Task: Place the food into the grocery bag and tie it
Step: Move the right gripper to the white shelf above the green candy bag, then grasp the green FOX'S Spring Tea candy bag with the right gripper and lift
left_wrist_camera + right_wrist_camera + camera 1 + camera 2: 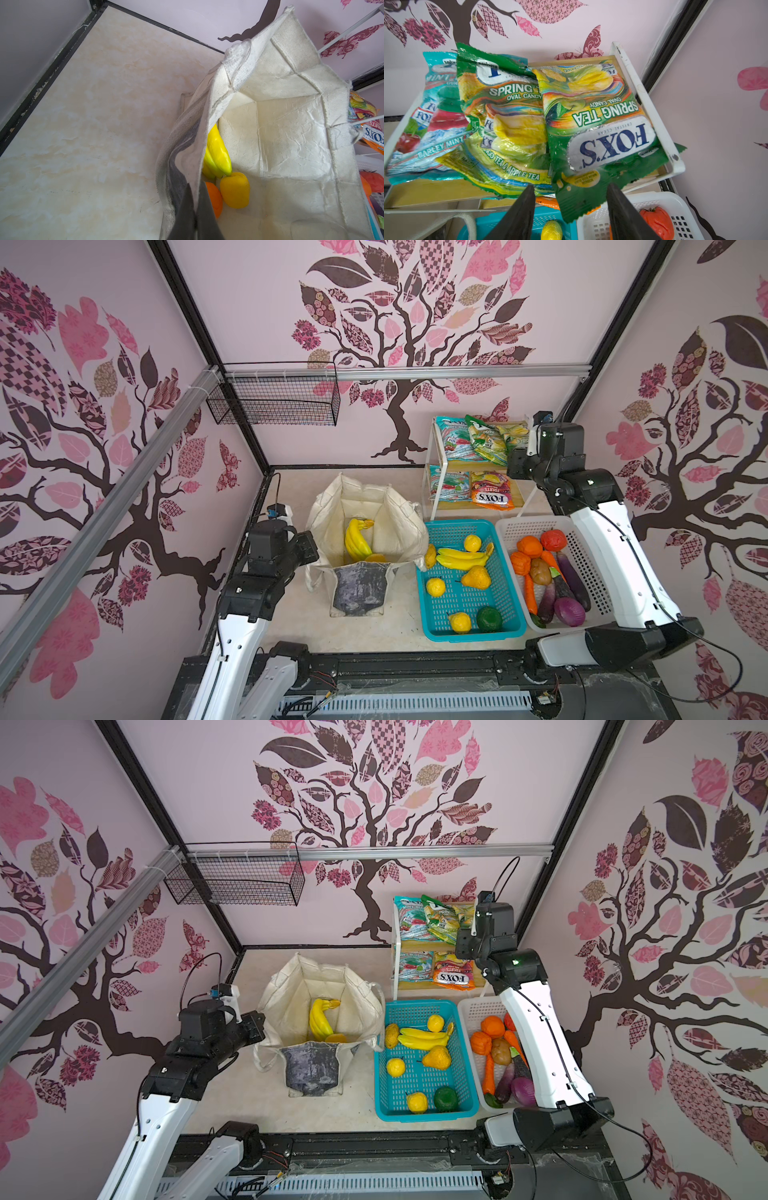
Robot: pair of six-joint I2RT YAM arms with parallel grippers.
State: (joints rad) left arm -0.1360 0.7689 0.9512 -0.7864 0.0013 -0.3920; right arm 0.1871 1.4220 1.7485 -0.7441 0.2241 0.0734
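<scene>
Right gripper (pixel 571 186): half-open astride edge of green packet (pixel 602 124); advise a deeper, square bite. Left gripper (pixel 195 207): pinched shut on grocery bag (pixel 280 124) rim.

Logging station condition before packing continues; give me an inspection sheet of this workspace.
Surface: marbled cream tabletop, no spills seen.
Job's things: grocery bag upright and open, bananas, yellow piece and orange piece inside; green packet on the rack's top shelf.
Clutter: teal basket of fruit, white basket of vegetables, empty wire basket on rail.
Grippers: left gripper shut on bag rim; right gripper open, jaws flanking green packet's edge.
Cables: black cable loops behind right arm.
Surroundings: tree-patterned walls.
</scene>
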